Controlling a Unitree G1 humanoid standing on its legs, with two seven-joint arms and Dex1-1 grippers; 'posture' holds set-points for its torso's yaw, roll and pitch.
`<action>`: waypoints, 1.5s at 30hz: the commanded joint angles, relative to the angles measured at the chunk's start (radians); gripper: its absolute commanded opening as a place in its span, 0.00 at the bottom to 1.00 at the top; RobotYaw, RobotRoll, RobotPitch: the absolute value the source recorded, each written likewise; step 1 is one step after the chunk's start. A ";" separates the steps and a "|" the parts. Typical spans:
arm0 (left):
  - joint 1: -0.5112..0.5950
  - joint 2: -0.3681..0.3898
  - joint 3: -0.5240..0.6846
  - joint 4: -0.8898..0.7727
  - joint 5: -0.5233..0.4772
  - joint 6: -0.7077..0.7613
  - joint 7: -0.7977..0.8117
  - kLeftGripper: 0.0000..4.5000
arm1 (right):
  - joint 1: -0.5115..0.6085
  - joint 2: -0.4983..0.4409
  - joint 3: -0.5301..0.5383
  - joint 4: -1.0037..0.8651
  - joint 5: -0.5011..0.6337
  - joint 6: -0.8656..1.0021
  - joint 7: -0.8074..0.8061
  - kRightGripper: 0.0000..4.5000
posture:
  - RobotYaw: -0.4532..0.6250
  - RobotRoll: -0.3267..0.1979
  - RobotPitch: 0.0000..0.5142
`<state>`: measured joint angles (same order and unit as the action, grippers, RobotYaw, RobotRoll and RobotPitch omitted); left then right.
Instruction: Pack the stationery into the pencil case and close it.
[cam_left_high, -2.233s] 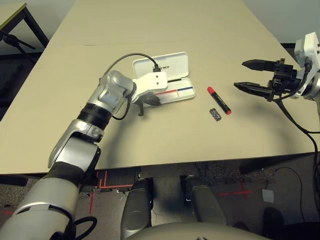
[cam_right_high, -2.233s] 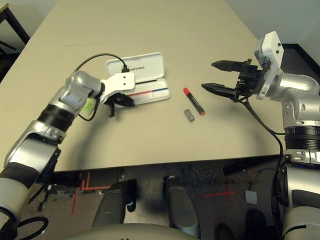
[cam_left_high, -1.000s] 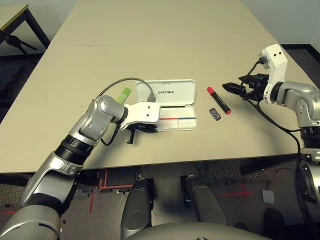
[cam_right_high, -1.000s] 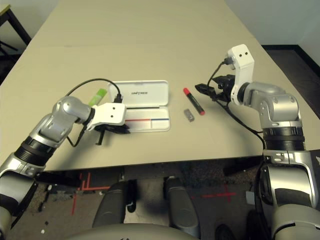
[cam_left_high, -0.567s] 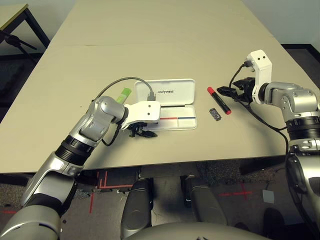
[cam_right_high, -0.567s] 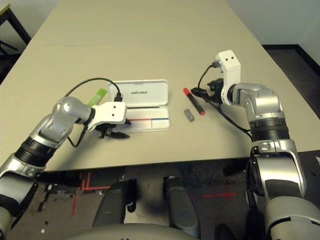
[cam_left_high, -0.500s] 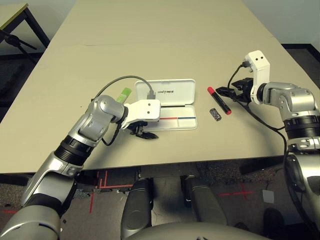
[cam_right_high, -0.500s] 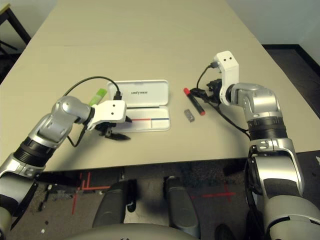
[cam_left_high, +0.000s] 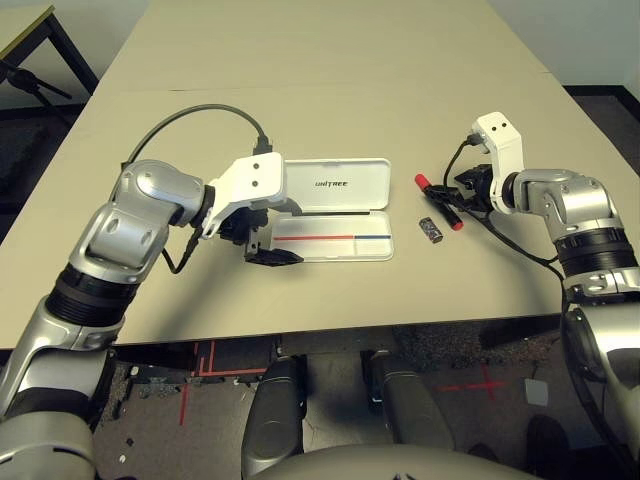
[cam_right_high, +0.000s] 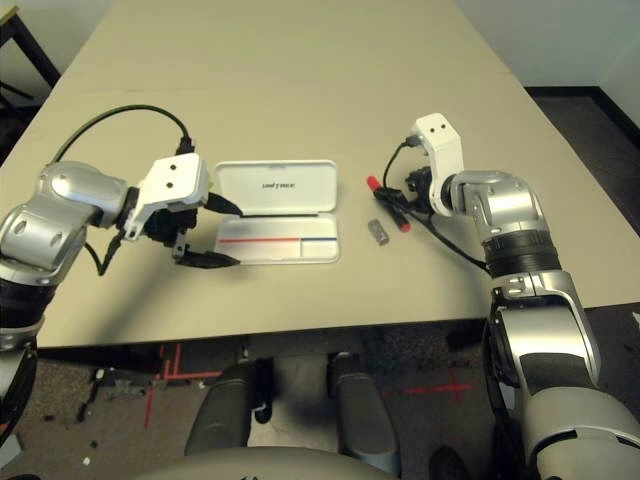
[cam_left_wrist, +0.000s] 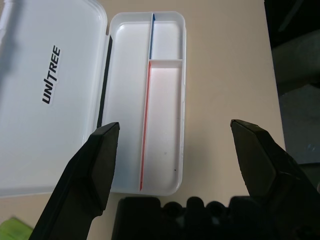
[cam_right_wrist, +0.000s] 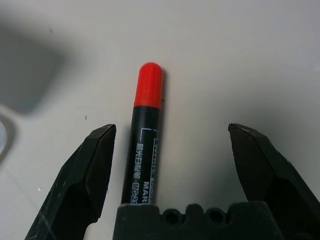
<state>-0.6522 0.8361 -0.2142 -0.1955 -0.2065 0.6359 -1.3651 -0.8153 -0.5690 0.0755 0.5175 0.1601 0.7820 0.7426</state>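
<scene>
Left pincer (cam_right_high: 239, 237) has drawn toward picture left since the earlier frames, and its fingers have spread at the left end of the pencil case (cam_left_high: 375, 247); the right pincer (cam_right_wrist: 172, 127) has come in over the marker (cam_right_wrist: 142, 155). Both pincers are released, gripping nothing.

The marker lies on the worktop (cam_left_high: 300, 120), right of centre in the upper half of the frame, its long axis slanting from upper left to lower right. One red end points upper left, the other lower right, with the black body between. In the right wrist view it lies between the spread fingers, nearer one of them. Just below it, the small dark block (cam_left_high: 431, 230) slants the same way.

At centre, the case lies open, its long axis running left to right and its lid (cam_left_high: 340, 185) folded back toward the top. The green stick (cam_left_wrist: 14, 231) shows beside the lid in the left wrist view.

Bare worktop separates the case's right edge from the marker and block. A clear strip runs from the case's lower rim to the worktop's near edge; broader open room stretches above the lid.
</scene>
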 joint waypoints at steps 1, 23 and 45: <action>0.006 0.027 0.023 -0.029 -0.049 0.002 -0.019 0.99 | 0.000 -0.001 0.027 0.020 -0.020 -0.010 0.024 1.00 | 0.49 0.62 0.31; 0.063 0.111 0.085 -0.047 -0.149 -0.009 -0.016 1.00 | 0.014 0.017 0.079 0.056 -0.092 0.033 0.031 0.63 | 0.51 0.62 0.32; 0.123 0.092 0.140 0.007 -0.181 -0.132 0.011 1.00 | -0.044 -0.320 0.146 -0.195 -0.041 -0.264 0.661 0.11 | 0.50 0.62 0.32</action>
<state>-0.5412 0.9366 -0.0902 -0.2089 -0.3725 0.5187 -1.3628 -0.8506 -0.8623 0.1891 0.3648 0.1070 0.5607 1.3089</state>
